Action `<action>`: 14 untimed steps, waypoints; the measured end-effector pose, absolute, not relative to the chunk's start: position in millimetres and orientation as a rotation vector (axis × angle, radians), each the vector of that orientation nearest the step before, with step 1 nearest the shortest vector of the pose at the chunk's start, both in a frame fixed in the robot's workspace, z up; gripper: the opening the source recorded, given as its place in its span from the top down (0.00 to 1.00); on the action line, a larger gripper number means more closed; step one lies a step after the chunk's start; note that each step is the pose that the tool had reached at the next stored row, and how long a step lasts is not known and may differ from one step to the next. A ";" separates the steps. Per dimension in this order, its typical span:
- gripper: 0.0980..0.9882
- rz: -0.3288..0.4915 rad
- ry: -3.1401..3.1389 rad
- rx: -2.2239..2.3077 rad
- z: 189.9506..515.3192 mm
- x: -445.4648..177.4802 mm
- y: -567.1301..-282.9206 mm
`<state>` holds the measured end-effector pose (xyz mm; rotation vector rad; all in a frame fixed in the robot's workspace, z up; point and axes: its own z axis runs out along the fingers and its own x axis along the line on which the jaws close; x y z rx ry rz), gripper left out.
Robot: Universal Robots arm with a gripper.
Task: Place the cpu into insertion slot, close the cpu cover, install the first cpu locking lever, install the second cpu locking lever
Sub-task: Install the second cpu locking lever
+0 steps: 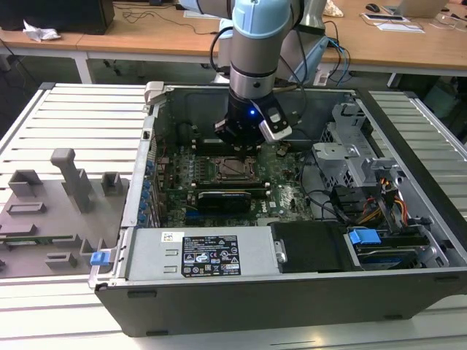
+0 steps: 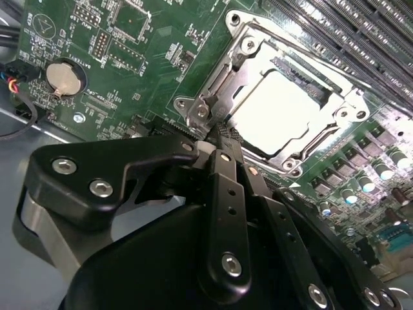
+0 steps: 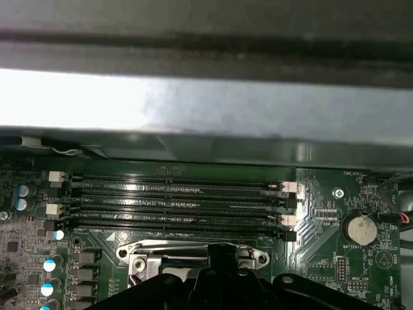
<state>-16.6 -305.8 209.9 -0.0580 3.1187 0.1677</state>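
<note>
1. Exterior view: the gripper (image 1: 241, 144) hangs inside the open computer case (image 1: 408, 219), which lies on the table (image 1: 73, 117). Its tip sits just above the far edge of the insertion slot (image 1: 235, 168) on the motherboard (image 1: 281, 191).
2. The cpu (image 2: 279, 111) already lies in the slot; in the second wrist view its pale metal top shows through the window of the cpu cover (image 2: 242, 61). The cover appears folded down over the chip, though I cannot tell whether it is fully seated.
3. From that same view the fingers (image 2: 222, 139) look drawn together into one narrow tip. It meets the socket frame at the corner by a thin metal locking lever (image 2: 193, 119). Whether they pinch the lever or only press against it is hidden.
4. The chip lies just past the fingertip, so the socket is directly ahead of the tip.
5. In the first wrist view, the long memory slots (image 3: 181, 203) run side by side beyond the socket frame.
</note>
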 end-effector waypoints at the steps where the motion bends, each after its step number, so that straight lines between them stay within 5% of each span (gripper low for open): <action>1: 1.00 0.168 3.119 -0.058 209.9 -16.6 -306.4; 14: 1.00 0.168 3.119 -0.058 235.4 -16.6 -309.3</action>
